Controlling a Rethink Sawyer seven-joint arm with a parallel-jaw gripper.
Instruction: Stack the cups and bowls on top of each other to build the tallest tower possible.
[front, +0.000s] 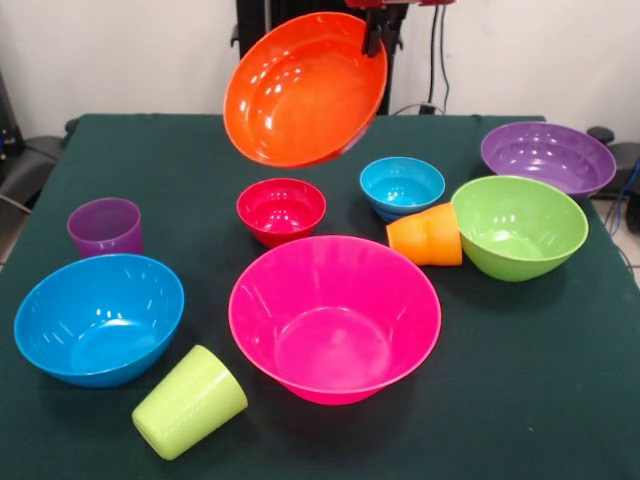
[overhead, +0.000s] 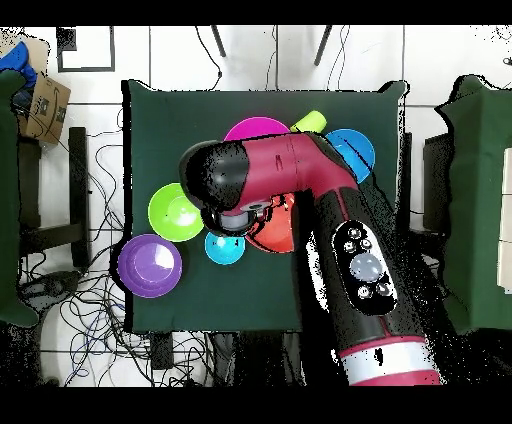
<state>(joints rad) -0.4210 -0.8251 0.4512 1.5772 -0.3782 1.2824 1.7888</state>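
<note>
Clamping the tilted orange bowl (front: 305, 90) by its rim, the gripper (front: 378, 28) is cut off above.

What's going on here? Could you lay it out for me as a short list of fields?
held item: orange bowl, tilted in the air, gripped by its rim
hand: at the top edge, shut on the orange bowl
below it: red bowl, upright on the table
largest bowl: pink bowl, upright, empty
cups on their sides: green cup, orange cup
upright cup: purple cup
stack so far: none
</note>
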